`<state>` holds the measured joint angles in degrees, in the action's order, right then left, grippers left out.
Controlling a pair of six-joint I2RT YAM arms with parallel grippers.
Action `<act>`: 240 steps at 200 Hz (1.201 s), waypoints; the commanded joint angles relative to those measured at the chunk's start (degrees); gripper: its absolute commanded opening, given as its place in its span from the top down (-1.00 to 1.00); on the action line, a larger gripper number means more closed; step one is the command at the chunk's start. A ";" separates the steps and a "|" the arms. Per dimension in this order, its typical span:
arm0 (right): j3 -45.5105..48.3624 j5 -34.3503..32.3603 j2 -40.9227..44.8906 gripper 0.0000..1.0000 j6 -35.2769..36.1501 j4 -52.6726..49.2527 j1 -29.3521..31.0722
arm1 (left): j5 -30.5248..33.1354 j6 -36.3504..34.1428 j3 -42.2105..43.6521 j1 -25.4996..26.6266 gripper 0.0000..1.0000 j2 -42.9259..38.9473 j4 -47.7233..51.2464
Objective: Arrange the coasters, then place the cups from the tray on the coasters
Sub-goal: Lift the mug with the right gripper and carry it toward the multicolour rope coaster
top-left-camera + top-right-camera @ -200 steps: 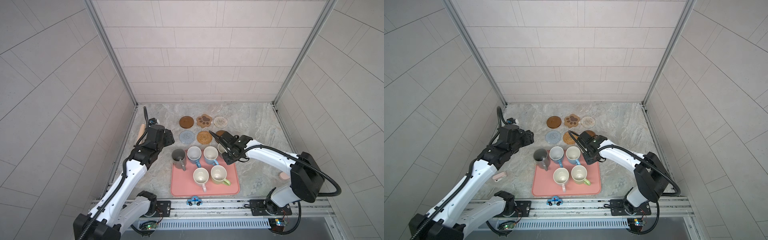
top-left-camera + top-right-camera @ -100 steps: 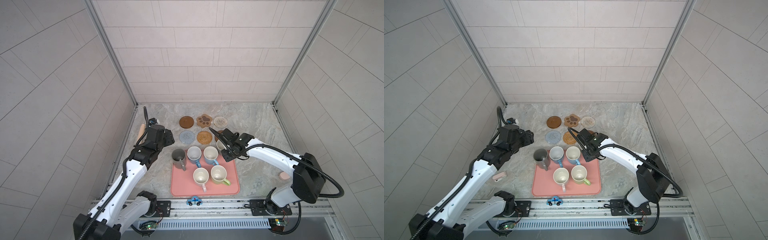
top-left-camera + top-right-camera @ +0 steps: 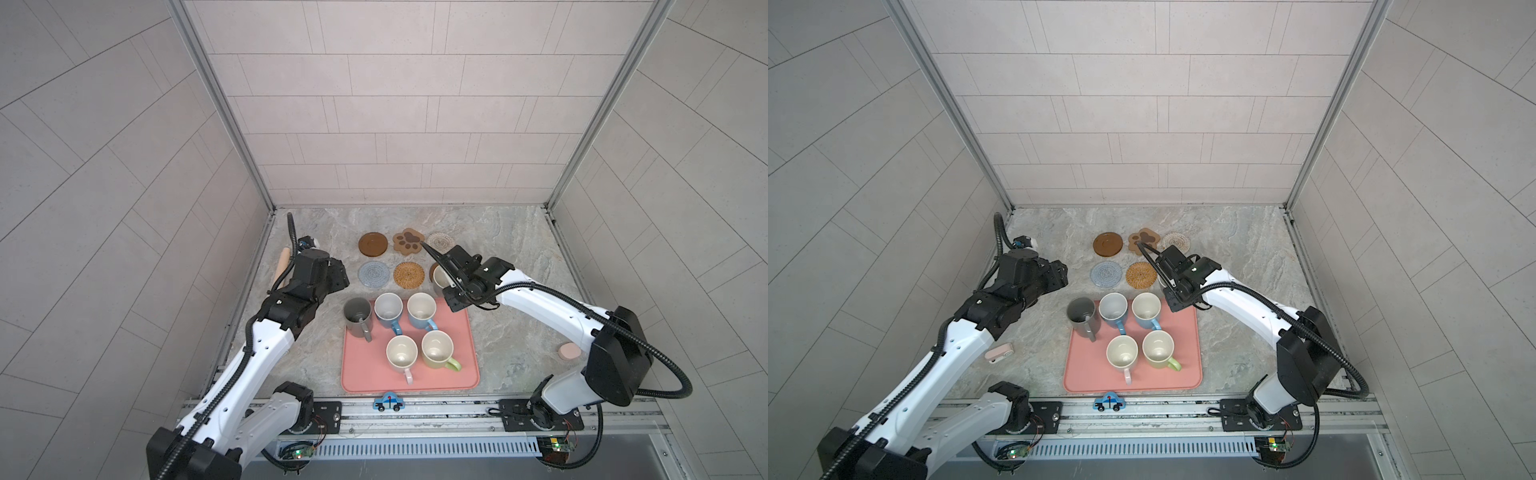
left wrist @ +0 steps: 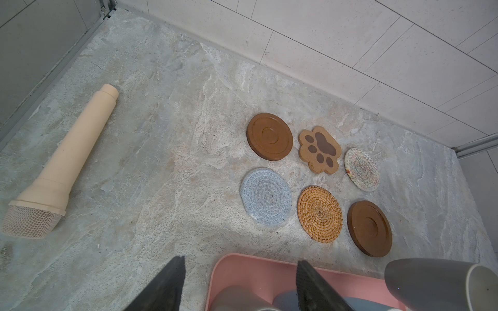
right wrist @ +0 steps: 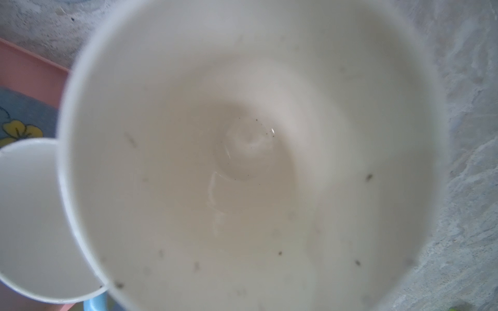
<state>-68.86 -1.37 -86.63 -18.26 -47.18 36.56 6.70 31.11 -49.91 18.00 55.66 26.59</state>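
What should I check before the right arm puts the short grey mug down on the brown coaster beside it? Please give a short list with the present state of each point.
1. Grip: the right gripper is shut on the short grey ceramic mug. Ok, though the contact itself is hidden.
2. Target free: the dark brown round disc coaster nearest the mug is bare. Ok.
3. Mug centred over that coaster: cannot tell.
4. Neighbour: the golden rattan round coaster lies apart from the target. Ok.
5. Other arm: the left gripper is open, by a corner of the salmon-pink flat tray, away from the target. Ok.
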 commanded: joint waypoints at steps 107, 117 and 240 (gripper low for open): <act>-12.76 4.42 -10.18 0.82 10.07 -0.36 -10.13 | 0.89 -0.44 -1.36 -0.39 -0.44 -1.40 1.62; -14.21 4.61 -11.52 0.82 10.83 -0.77 -10.68 | 0.88 -0.44 -1.32 -0.33 -0.44 -1.44 1.59; -29.91 6.48 -24.14 0.83 15.21 -4.31 -15.18 | 0.74 -0.09 0.33 -0.34 -0.44 -4.08 2.77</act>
<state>-95.57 4.62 -109.89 -4.49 -51.05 22.02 6.66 31.07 -50.13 18.00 52.86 27.90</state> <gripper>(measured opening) 0.175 0.719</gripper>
